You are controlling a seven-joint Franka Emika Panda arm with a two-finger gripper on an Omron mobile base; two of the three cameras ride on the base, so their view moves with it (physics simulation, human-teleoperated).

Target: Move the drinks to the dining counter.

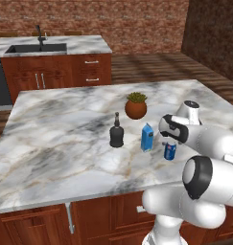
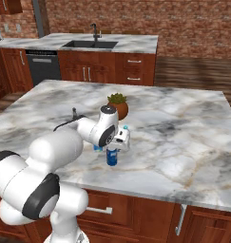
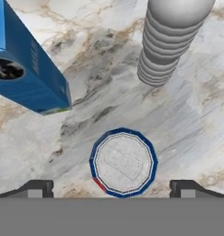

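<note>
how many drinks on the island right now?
4: black bottle left of the blue carton; can nearest the front edge, under the open jaws; ribbed clear water bottle just beyond the can, mostly hidden by the arm.

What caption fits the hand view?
Open gripper poised above the can, beside the blue carton and water bottle.

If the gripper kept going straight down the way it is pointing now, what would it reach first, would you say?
Most likely the top of the blue-and-white can, which sits between the open fingertips of the gripper. The carton and the water bottle stand off to the sides.
</note>
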